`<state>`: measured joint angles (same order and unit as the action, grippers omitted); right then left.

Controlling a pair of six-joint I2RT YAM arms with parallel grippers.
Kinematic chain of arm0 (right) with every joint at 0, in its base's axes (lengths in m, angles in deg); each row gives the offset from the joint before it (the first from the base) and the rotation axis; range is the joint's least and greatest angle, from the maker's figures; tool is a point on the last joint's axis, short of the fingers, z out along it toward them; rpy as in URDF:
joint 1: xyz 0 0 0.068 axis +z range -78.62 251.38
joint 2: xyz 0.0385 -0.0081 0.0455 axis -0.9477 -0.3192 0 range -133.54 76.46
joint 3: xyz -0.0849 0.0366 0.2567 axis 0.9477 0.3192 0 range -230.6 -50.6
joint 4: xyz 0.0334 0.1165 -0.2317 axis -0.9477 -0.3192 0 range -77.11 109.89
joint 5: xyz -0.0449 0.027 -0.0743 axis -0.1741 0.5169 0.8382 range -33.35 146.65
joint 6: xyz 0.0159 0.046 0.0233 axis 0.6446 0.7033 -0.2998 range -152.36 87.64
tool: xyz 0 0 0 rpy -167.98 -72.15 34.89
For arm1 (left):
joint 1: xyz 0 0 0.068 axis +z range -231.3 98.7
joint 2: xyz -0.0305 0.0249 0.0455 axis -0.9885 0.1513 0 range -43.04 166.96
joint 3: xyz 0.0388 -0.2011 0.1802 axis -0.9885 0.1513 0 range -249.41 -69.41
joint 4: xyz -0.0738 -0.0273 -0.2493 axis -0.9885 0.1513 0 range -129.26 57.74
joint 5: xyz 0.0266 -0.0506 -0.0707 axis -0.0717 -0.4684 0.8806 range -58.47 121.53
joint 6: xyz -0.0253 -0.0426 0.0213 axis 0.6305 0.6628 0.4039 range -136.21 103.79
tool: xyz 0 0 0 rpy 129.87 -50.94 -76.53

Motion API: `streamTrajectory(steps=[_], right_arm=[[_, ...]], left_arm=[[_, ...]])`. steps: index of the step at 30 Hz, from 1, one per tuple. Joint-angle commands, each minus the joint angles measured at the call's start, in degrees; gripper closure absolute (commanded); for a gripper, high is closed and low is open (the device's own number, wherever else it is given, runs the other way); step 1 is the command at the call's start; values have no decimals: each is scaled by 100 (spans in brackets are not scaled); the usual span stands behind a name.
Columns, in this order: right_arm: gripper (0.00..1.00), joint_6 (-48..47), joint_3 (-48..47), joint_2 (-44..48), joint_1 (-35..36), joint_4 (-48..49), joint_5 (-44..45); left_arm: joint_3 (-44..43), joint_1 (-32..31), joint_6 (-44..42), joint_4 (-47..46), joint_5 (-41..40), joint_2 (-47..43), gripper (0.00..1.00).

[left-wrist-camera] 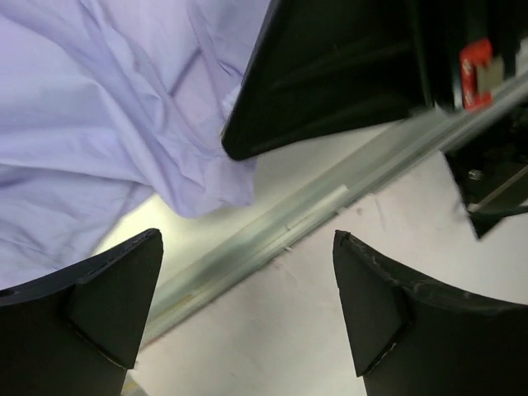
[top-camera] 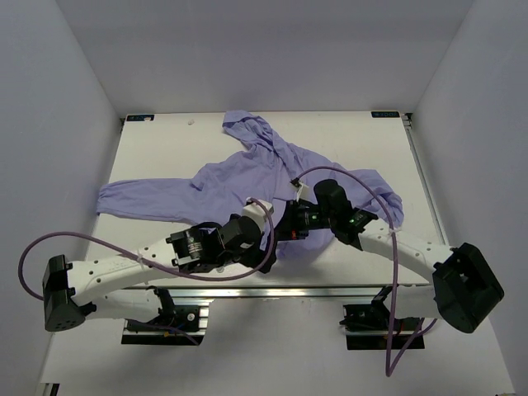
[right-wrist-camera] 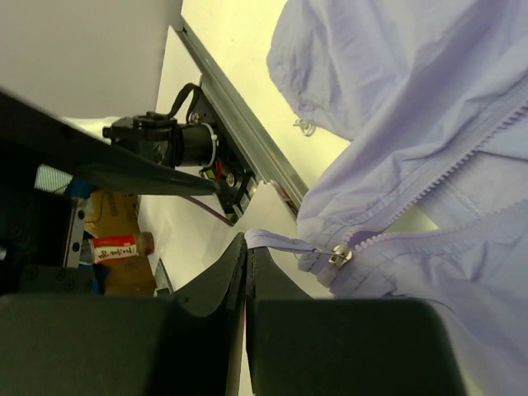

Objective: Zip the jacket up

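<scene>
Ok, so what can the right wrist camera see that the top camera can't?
Only the right wrist view: the zipper slider and zipper teeth up close, and the right gripper shut on a thin strip of the jacket beside the slider. Only the top view: the hood and the long sleeve stretched out to the left. Both show purple jacket fabric lying on the white table.

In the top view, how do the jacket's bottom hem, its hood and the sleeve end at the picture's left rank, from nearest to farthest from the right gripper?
1. Bottom hem: right at the right gripper, on the near side.
2. Hood: farther back, slightly left.
3. Sleeve end: far out at the picture's left.
</scene>
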<state>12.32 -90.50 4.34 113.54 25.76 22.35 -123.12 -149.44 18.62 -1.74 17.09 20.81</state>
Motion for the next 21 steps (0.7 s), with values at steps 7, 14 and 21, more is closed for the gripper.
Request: streamTrajectory(steps=[7, 14, 21], right_arm=[[100, 216, -615, -119, -190, -577, -130], [100, 242, -721, -127, -198, -719, -111], [100, 356, -642, 13, -190, -657, -103]], left_arm=[[-412, -437, -854, -7, -1351, 592, 15], [-508, -499, -1338, -298, -911, 769, 31], [-394, -499, -1250, -473, -1421, 769, 37]])
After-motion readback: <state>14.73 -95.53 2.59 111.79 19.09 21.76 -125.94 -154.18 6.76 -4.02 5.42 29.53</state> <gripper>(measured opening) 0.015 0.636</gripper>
